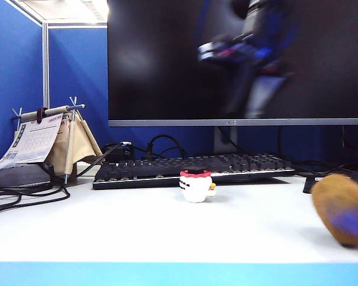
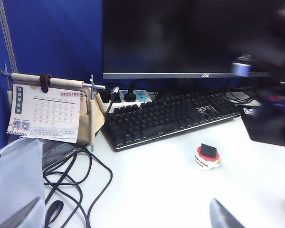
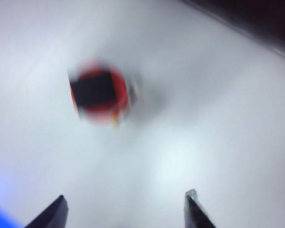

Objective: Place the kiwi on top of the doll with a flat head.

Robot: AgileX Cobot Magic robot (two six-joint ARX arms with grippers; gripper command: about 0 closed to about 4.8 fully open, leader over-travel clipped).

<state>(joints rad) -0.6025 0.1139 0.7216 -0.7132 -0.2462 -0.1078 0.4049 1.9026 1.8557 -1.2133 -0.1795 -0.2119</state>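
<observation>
Since the kiwi [image 1: 342, 209] lies alone, well right of the doll [image 1: 196, 186], the right gripper [image 3: 126, 209], open and empty, should straddle it squarely; the left gripper [image 2: 128, 216] waits wide open.

A fuzzy brown kiwi [image 1: 341, 209] lies on its own at the right edge of the white desk, near the front, its oval body tilted and blurred, a bluish sheen across its lower face. Well apart from it, toward the middle of the desk and just in front of a black keyboard, the doll with a flat head [image 1: 196, 185] stands upright: a small round white figure with a red frilled rim, a flat black square top, black markings and a tiny yellow nub at one side. Nothing rests on the doll's head.
</observation>
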